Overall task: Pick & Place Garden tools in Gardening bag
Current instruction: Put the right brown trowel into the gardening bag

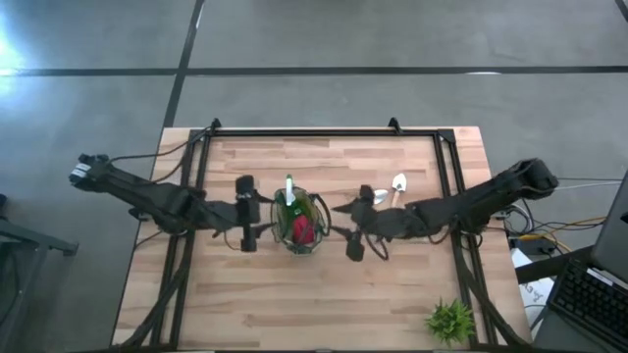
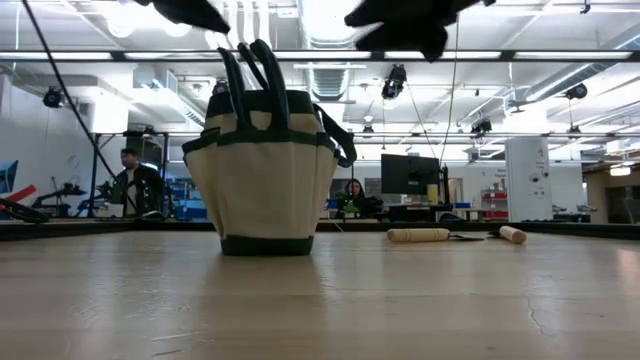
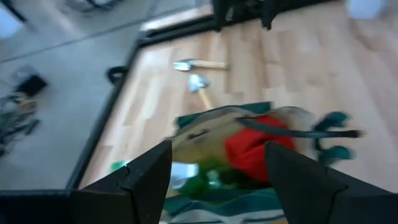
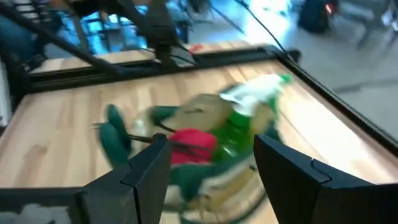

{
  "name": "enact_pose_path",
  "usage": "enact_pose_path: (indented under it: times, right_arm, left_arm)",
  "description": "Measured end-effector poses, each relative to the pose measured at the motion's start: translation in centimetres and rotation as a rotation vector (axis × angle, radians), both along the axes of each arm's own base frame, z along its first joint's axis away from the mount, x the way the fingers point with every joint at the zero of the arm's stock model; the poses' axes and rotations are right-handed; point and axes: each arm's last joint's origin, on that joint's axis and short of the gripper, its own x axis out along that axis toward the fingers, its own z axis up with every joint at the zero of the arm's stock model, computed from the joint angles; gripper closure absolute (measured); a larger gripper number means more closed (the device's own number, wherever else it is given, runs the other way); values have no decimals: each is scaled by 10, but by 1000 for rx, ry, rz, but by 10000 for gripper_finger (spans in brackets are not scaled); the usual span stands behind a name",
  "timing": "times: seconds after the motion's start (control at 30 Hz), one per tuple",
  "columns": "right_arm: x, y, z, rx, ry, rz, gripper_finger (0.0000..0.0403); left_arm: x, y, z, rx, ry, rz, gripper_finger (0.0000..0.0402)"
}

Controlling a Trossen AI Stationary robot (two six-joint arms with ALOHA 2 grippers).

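The olive-tan gardening bag (image 1: 299, 224) stands upright on its base at the table's middle; it also shows in the low view (image 2: 265, 170). A green-and-white spray bottle sticks out of it and a red piece (image 4: 193, 146) lies inside. A pale trowel with a wooden handle (image 1: 397, 186) and a second wooden-handled tool (image 3: 200, 86) lie flat on the table, right of the bag toward the far side. My left gripper (image 1: 257, 211) is open and empty, above the table just left of the bag. My right gripper (image 1: 343, 224) is open and empty, just right of the bag.
A small green leafy plant (image 1: 449, 320) stands at the near right corner. A dark frame (image 1: 324, 131) runs along the table's far edge and down both sides. The bag's loop handles (image 2: 255, 70) stand up above its rim. People sit in the room behind.
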Motion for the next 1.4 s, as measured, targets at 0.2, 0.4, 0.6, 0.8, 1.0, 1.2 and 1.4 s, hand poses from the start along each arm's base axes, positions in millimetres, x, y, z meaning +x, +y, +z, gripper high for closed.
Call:
enact_pose_path:
  times: [0.2, 0.4, 0.6, 0.8, 1.0, 1.2, 1.4]
  right_arm:
    - [-29, -20, -3, 167, 64, -101, 184]
    - [-58, -40, -19, 422, 8, -256, 184]
    - [-80, -58, -45, 659, -3, -483, 184]
    - [-89, -78, -55, 713, 37, -682, 184]
    - [-99, -89, -70, 741, 149, -862, 184]
    - [-110, -89, -79, 804, 166, -1063, 184]
    - [-106, -89, -92, 853, 207, -1150, 184]
  left_arm:
    - [-24, 13, -41, 2, -140, 97, 145]
    - [-42, 21, -75, -57, -329, 114, 145]
    - [-55, 31, -97, 6, -423, 209, 145]
    - [-64, 33, -107, -127, -482, 248, 145]
    - [-66, 34, -110, -148, -494, 252, 145]
    - [-66, 34, -110, -111, -477, 243, 145]
    - [-65, 34, -102, 13, -454, 212, 145]
